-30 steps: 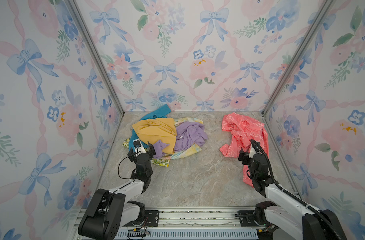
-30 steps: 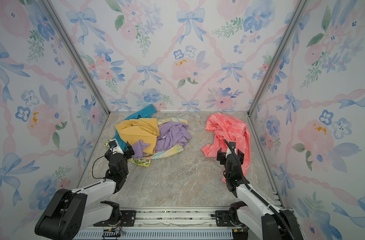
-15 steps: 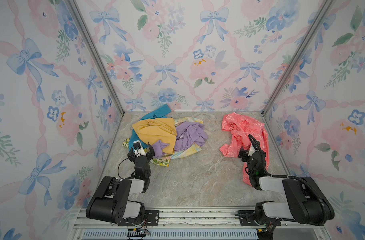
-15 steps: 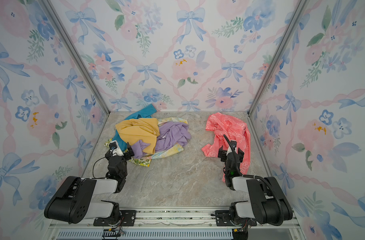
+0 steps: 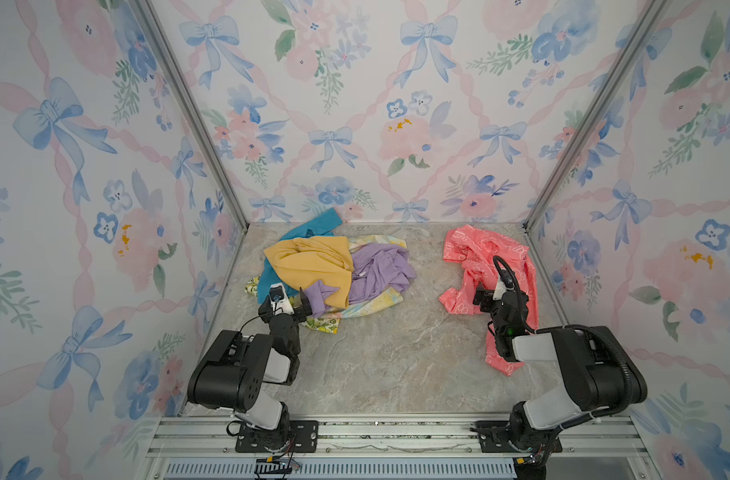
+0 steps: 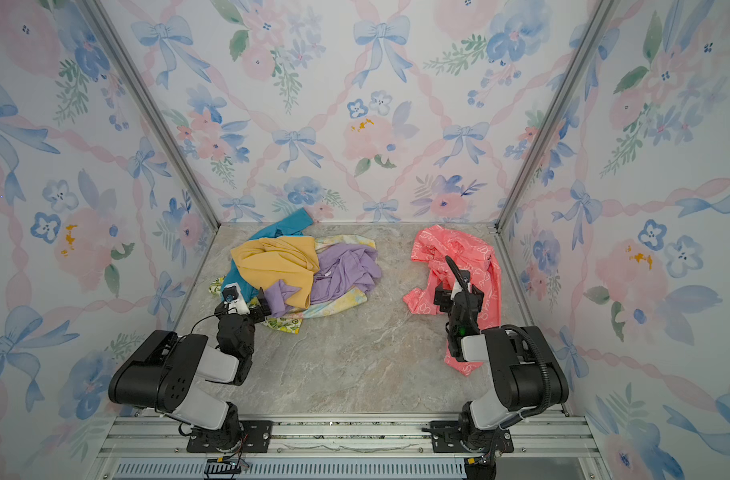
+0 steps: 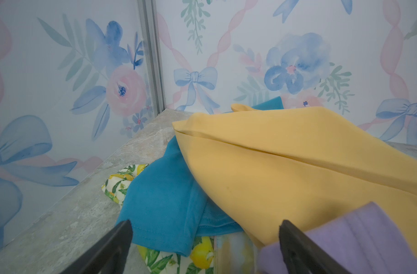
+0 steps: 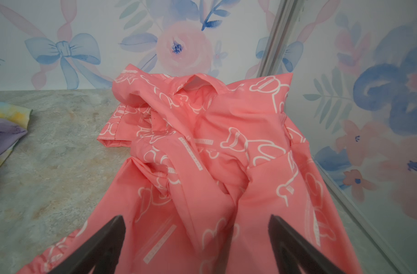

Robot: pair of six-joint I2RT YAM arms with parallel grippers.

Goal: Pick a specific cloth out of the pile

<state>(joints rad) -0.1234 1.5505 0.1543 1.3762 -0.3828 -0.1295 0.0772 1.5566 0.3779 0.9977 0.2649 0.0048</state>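
The cloth, coral-pink with white outline shapes, lies directly under and ahead of the right fingers. Its long axis runs the same way as these fingers point, from a sleeve end behind them, under the right arm, forward to the crumpled body by the back wall. In the right wrist view the pink fabric fills the space between the two fingers and well beyond them. These fingers stand wide apart and have hold of nothing. I cannot tell if their tips touch the fabric or hang just above it.

The pile is well apart from the cloth, across a bare strip of the desk, on the side of the left fingers. These also stand wide apart and empty, at the near edge of the pile. A lilac garment lies against one finger, and a teal cloth is just ahead between them.

I judge the cloth is already separated from the pile. If it must be gripped again, the right arm is clearly nearer, and a pinch straight down should meet a fold.
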